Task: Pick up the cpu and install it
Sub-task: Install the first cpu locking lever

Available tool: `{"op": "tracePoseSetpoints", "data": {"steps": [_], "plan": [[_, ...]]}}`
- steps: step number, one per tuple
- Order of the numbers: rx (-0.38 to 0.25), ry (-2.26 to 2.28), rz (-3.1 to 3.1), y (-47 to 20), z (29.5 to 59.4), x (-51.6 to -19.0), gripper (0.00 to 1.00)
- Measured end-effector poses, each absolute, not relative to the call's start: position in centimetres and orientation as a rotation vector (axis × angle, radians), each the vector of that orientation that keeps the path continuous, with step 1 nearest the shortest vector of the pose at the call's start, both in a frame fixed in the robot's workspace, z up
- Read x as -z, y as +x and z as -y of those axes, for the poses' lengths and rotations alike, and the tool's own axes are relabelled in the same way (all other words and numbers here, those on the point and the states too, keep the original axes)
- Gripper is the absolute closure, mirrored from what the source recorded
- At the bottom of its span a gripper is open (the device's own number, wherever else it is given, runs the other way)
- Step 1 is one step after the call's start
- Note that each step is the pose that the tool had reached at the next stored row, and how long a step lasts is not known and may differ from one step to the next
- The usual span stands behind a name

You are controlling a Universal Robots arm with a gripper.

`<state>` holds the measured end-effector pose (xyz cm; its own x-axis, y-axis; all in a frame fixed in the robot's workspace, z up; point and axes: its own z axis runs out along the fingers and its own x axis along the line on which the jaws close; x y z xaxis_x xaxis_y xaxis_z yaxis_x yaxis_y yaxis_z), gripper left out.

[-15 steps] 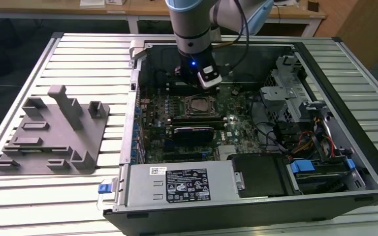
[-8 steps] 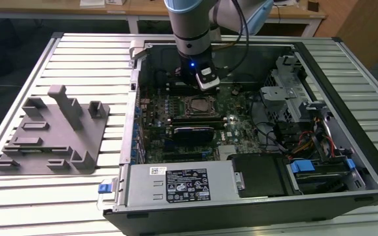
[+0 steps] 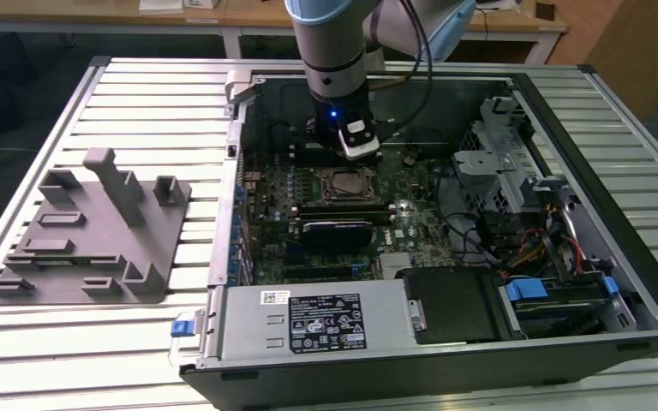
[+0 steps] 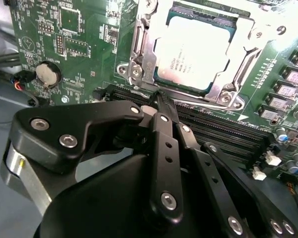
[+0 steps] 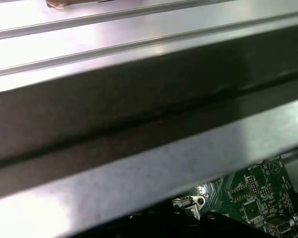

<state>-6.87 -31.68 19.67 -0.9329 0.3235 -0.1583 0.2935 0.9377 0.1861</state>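
My arm (image 3: 335, 51) reaches down into the open computer case (image 3: 603, 282), which lies on its side on the slatted tabletop (image 3: 134, 103). The motherboard (image 3: 421, 227) fills the case floor. My gripper (image 4: 163, 101) hangs just above it, close beside the socket. In the second wrist view its fingers (image 4: 165, 126) are drawn together with nothing between them.

The cpu (image 4: 198, 49) already sits in the socket, silver top up, inside the metal retention frame (image 4: 136, 59). It looks flat and square to the frame. In my judgement, doing this step well means keeping the closed tips clear of the chip and off the frame.

Obstructions: the memory slots (image 4: 223, 126) run directly under the fingertips, and the case wall (image 5: 139, 114) stands close behind my wrist. The grey fixture (image 3: 89, 231) stands well apart on the tabletop. A coin cell (image 4: 48, 74) lies off to one side.
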Motion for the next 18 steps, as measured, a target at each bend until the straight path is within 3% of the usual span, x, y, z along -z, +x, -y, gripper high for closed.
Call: {"op": "tracePoseSetpoints", "data": {"steps": [18], "plan": [[-0.224, 0.582, -2.881, -7.01, 30.85, -19.57, 0.89]]}}
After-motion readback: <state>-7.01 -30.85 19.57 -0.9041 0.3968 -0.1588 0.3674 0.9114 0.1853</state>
